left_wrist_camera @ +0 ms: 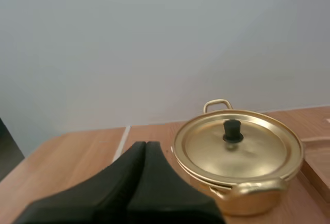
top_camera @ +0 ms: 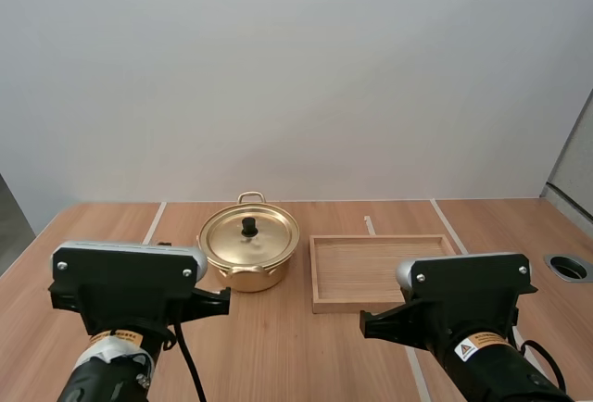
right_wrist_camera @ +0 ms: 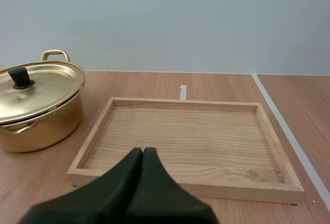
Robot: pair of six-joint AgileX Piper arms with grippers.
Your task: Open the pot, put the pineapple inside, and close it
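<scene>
A golden pot (top_camera: 248, 252) stands at the middle of the table, its lid (top_camera: 249, 236) on, with a black knob (top_camera: 249, 226) on top. From the left wrist the pot (left_wrist_camera: 240, 164) sits just ahead of my left gripper (left_wrist_camera: 145, 145), whose fingers lie together as one dark wedge, holding nothing. My right gripper (right_wrist_camera: 143, 152) is shut the same way, at the near rim of a wooden tray (right_wrist_camera: 183, 182), with the pot (right_wrist_camera: 37, 108) off to the tray's side. No pineapple is in sight.
The wooden tray (top_camera: 384, 303) lies bare, right of the pot and close to it. A round grommet hole (top_camera: 569, 267) sits at the table's right edge. Pale seams run across the tabletop.
</scene>
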